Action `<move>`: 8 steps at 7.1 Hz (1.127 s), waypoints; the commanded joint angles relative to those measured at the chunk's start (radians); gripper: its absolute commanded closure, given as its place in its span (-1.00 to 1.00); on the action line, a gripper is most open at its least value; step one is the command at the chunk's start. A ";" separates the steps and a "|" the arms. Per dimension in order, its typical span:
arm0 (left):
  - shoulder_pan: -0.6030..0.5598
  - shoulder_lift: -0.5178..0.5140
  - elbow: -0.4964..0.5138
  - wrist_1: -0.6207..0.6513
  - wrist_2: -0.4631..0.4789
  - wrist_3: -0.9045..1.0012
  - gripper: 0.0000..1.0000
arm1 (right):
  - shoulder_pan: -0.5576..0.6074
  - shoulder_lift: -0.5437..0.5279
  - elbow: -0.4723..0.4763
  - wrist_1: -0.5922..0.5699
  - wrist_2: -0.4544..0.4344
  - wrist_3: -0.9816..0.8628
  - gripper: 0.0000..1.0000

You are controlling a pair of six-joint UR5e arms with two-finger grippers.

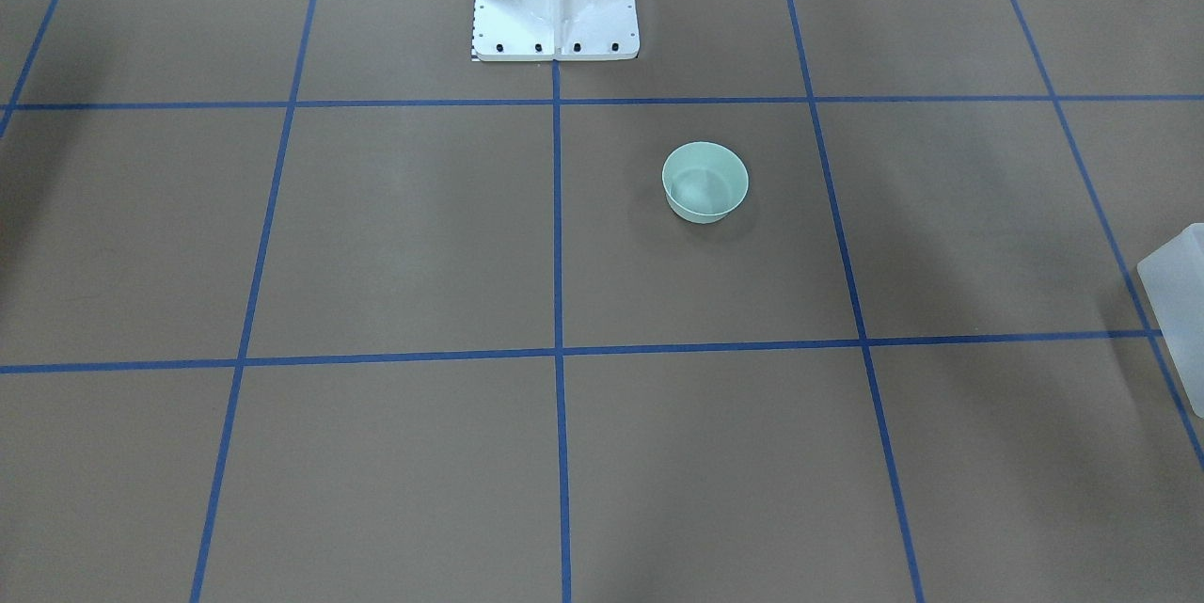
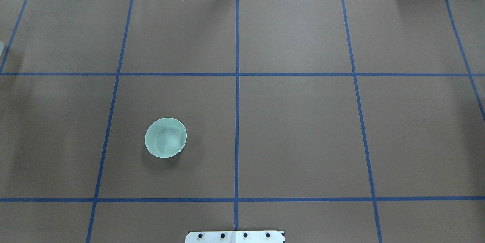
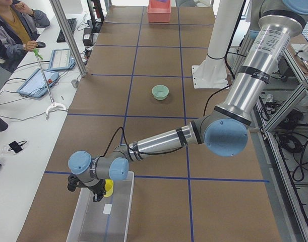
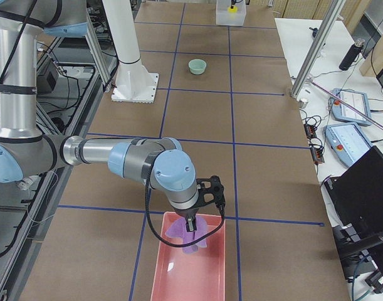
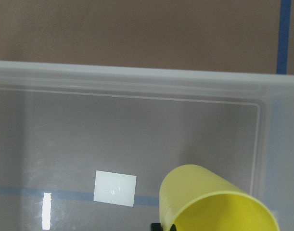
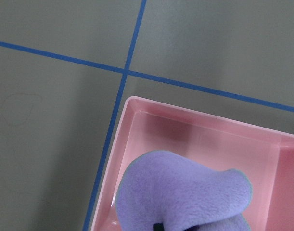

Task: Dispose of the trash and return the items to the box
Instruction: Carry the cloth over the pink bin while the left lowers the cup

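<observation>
two robot arms work at opposite ends of a brown table (image 2: 303, 140) marked with blue tape lines. at the end on the robot's left, the left claw (image 3: 101, 191) is clamped on a small yellow cup (image 5: 210, 202) and holds it above the open see-through box (image 5: 137, 77). from the wrist camera the cup is tilted and sits over one end of the box, close to the end wall, with a white label showing through the box floor beside it. at the far end, the right claw (image 4: 191, 224) is pinched on a purple cloth (image 6: 185, 192) that hangs over a pink tray (image 6: 185, 111), near one of its corners. a green bowl (image 2: 166, 137) stands upright and alone on the table in front of the robot's base, on its left side, well apart from the box

we judge that the cup is about to be let go into the box and the cloth into the tray, with the bowl not yet returned. what could go wrong: the tilted cup, if dropped from this height, may bounce off the hard floor or clip the near wall and roll out. the cloth hangs close to the tray's corner, so part of it may drape over the rim. the bowl is wide and smooth, so a pinch on its rim may slip during the long carry to the box
</observation>
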 commanded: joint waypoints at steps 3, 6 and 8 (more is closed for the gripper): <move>0.000 -0.001 -0.005 0.001 -0.001 -0.003 -0.95 | 0.004 -0.019 -0.172 0.163 -0.016 -0.018 1.00; -0.017 -0.001 -0.073 0.020 0.000 -0.056 -0.95 | 0.004 -0.034 -0.214 0.172 -0.015 -0.028 1.00; -0.040 -0.016 -0.245 0.229 -0.006 -0.062 -0.96 | 0.004 -0.035 -0.243 0.177 -0.015 -0.034 1.00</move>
